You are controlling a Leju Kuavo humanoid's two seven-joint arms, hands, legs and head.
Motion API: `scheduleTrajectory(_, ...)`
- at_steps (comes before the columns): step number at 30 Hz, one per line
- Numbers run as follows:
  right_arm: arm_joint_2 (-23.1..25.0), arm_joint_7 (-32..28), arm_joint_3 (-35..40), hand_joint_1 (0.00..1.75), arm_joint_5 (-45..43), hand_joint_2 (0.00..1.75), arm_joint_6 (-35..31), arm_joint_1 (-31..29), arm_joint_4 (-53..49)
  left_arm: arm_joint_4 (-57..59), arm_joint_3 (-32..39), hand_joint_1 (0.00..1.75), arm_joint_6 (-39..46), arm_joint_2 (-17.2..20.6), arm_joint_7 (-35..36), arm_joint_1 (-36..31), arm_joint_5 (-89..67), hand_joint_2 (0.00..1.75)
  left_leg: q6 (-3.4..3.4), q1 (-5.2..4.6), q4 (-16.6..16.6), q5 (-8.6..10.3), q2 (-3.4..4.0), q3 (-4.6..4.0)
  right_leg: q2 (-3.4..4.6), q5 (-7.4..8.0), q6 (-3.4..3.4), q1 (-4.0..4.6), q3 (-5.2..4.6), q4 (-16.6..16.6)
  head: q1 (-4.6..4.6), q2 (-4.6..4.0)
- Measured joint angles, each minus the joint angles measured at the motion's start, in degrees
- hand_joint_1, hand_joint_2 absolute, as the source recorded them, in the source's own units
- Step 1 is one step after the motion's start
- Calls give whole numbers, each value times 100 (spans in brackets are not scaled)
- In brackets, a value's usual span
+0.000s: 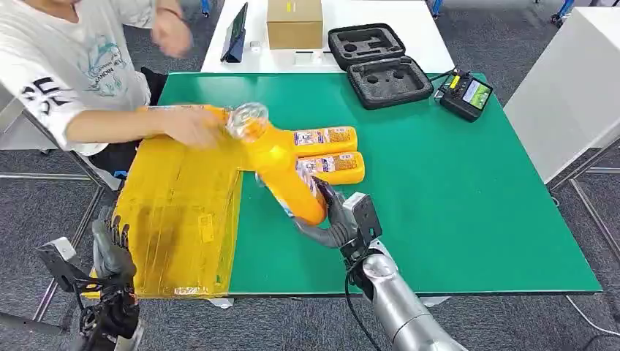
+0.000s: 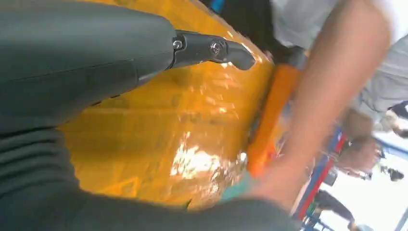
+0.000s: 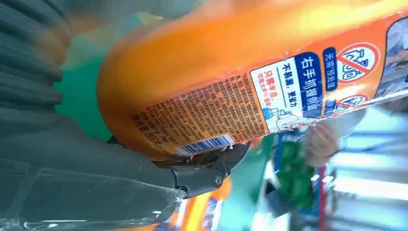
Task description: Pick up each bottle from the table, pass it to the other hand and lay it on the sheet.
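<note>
The green counter fills the middle of the head view, the yellow sheet draped over its left part. The right hand, lower centre, grips the base of an orange bottle whose long axis tilts up-left toward the sheet. The left hand is moving at lower left, fingers apart and empty, well apart from the bottle. A person's hand rests by the bottle's clear top, possibly in the way. Two bottles lie just right.
</note>
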Motion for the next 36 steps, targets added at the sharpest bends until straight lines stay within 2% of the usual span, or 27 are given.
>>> scheduleTrajectory(7,131,101,0,175,-243,175,-107,-45,342,-909,-322,0,-20,-245,-11,409,-533,175,0,-2,1,0,-8,-6,-4,0,1,-1,-5,-1,2,0)
scheduleTrajectory(14,437,221,205,175,-376,175,-197,-131,816,-1575,-1767,0,147,-378,127,631,-1756,175,0,-3,0,0,-11,-8,-5,0,1,0,-5,0,2,0)
scheduleTrajectory(22,634,265,575,175,-263,175,-223,-168,993,-1612,-2599,0,26,-365,354,528,-1671,175,0,-1,0,0,-11,-8,-6,0,0,0,-7,-1,2,0)
scheduleTrajectory(36,708,322,1100,175,-40,175,-260,-246,1098,-1389,-2912,0,-181,-314,483,287,-1122,175,1,-2,0,1,-10,-9,-6,0,0,0,-7,0,2,0)
